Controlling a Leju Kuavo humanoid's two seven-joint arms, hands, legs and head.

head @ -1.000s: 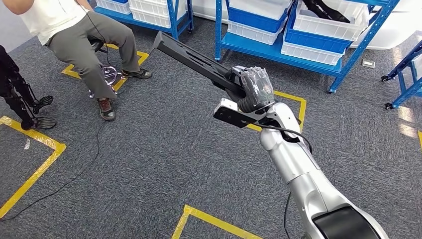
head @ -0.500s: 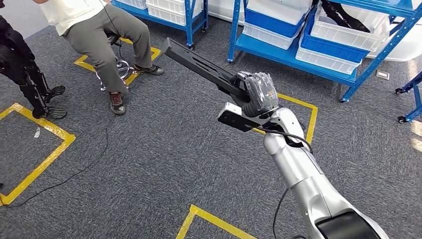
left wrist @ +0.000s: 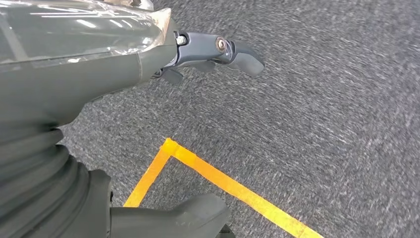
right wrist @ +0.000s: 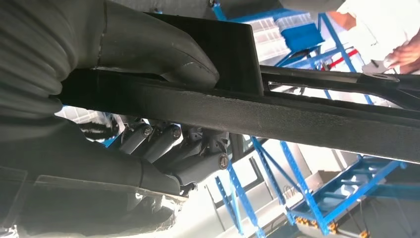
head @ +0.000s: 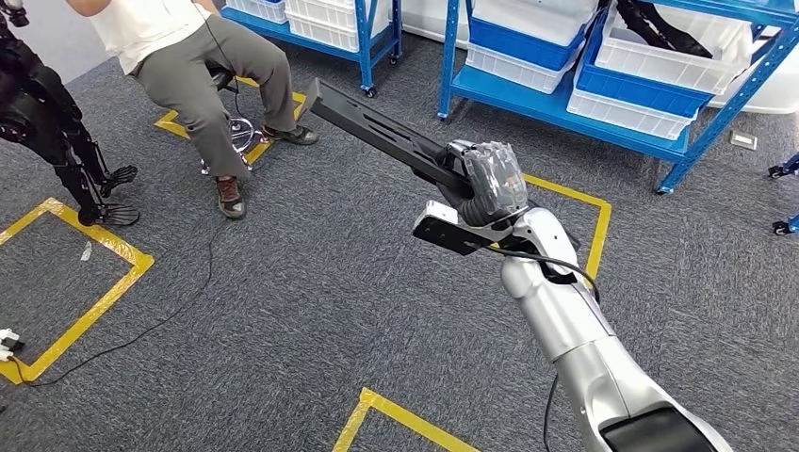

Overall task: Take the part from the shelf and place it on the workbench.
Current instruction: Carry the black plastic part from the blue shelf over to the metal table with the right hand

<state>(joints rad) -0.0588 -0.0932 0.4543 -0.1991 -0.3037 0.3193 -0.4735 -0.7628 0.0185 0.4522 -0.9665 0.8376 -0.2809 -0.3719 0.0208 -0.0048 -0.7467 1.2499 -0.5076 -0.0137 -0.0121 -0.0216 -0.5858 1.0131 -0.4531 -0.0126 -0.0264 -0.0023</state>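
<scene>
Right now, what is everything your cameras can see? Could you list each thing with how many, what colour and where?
long part: one, black, held out over the carpet.
shelving racks: at least two, blue, along the far side.
bins: several, white and blue, on the racks.
floor tape: several yellow outlines on the grey carpet.
cable: one, black, trailing across the carpet.
seated person: one, white top and grey trousers, on a stool at far left.
dark legged machine: one, black, at the left edge.
right hand: one, dark grey, grips the long part.
left hand: one, grey, hangs over the carpet, holding nothing.
</scene>
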